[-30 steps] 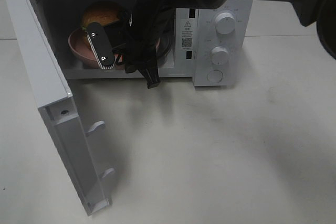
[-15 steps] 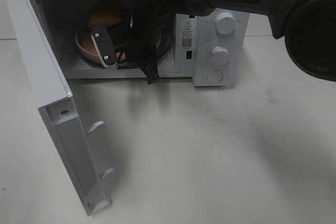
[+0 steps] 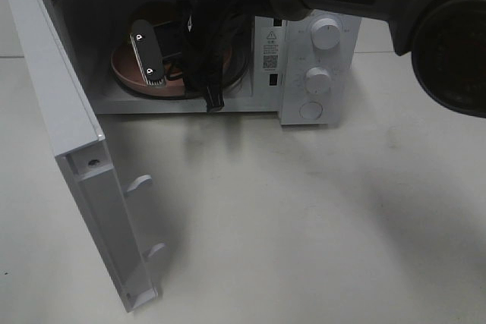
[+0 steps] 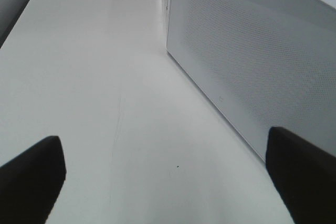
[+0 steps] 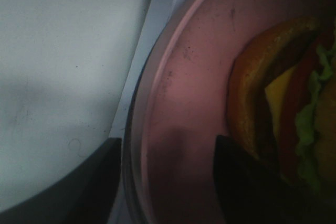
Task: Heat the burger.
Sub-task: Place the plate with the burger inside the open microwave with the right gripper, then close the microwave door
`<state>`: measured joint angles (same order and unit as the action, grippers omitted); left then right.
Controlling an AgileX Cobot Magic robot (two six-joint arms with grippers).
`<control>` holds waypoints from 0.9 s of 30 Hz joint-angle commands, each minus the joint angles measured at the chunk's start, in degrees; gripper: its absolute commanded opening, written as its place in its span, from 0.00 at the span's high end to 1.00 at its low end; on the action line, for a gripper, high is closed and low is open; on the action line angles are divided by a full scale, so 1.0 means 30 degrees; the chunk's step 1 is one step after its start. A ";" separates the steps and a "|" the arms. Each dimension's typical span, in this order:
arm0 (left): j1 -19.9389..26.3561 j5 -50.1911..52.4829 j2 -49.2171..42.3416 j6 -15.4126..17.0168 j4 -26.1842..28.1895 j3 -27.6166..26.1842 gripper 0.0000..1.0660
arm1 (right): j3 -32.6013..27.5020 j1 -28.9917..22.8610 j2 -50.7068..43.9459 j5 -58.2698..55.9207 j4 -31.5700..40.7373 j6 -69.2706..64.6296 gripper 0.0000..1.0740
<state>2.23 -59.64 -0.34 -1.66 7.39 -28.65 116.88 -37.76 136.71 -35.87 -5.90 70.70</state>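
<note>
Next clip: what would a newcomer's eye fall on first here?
The white microwave stands at the back, its door swung wide to the left. The black right gripper reaches inside, over a pink plate. The right wrist view shows a burger on that plate.

Exterior high: above and in front of microwave [image 3: 292, 51], looking down into its open cavity, moderate range.
Left wrist: well above table, beside open microwave door's outer face, facing along table [image 4: 94, 77].
Right wrist: at cavity mouth, very near pink plate [image 5: 194, 77] and burger [image 5: 249, 87].
Shared: exterior high also shows the plate.
</note>
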 commanded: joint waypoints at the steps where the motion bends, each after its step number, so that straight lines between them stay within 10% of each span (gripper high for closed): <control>1: -0.0057 0.0153 -0.0477 0.0076 -0.0019 0.0076 0.08 | 0.0115 0.0095 -0.0095 -0.0019 0.0019 -0.0859 0.39; 27: -0.0057 0.0153 -0.0477 0.0076 -0.0019 0.0076 0.08 | -1.0141 -0.0153 -0.6685 0.4469 -0.0191 -0.1910 0.29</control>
<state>2.23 -59.64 -0.34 -1.66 7.39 -28.65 89.84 -37.99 119.92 -24.35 -6.13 65.89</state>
